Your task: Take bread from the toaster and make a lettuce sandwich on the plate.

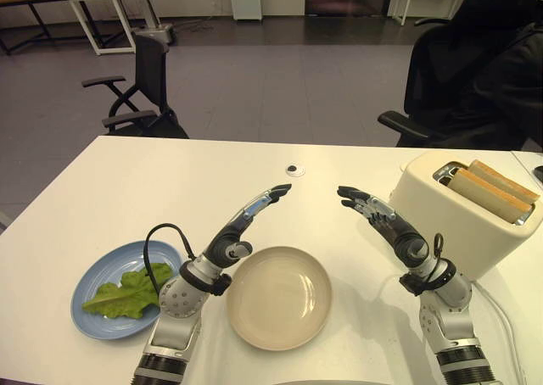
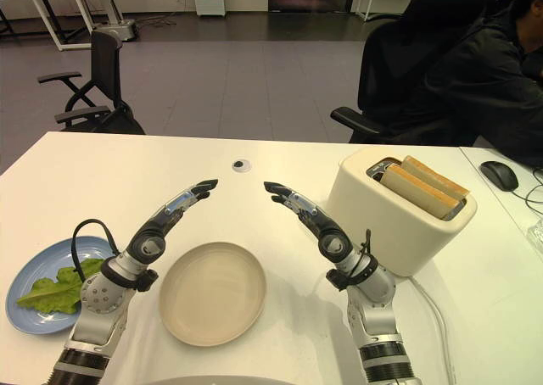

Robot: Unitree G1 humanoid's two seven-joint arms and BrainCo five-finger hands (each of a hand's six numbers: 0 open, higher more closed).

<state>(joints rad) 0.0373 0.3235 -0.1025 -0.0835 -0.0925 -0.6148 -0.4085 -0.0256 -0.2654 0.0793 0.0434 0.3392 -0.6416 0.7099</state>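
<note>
A cream toaster (image 1: 462, 220) stands at the right of the white table, with two slices of bread (image 1: 496, 188) sticking up from its slots. An empty beige plate (image 1: 279, 297) lies in the middle near the front. A green lettuce leaf (image 1: 125, 293) rests on a blue plate (image 1: 95, 275) at the left. My left hand (image 1: 246, 220) is held above the table between the two plates, fingers stretched out, holding nothing. My right hand (image 1: 377, 215) hovers just left of the toaster, fingers also extended and empty.
A small round black-and-white object (image 1: 294, 170) sits on the table behind the hands. A black mouse (image 2: 498, 174) lies at the far right. Office chairs (image 1: 140, 88) stand beyond the table's far edge. A cable (image 1: 501, 313) runs from the toaster along the right.
</note>
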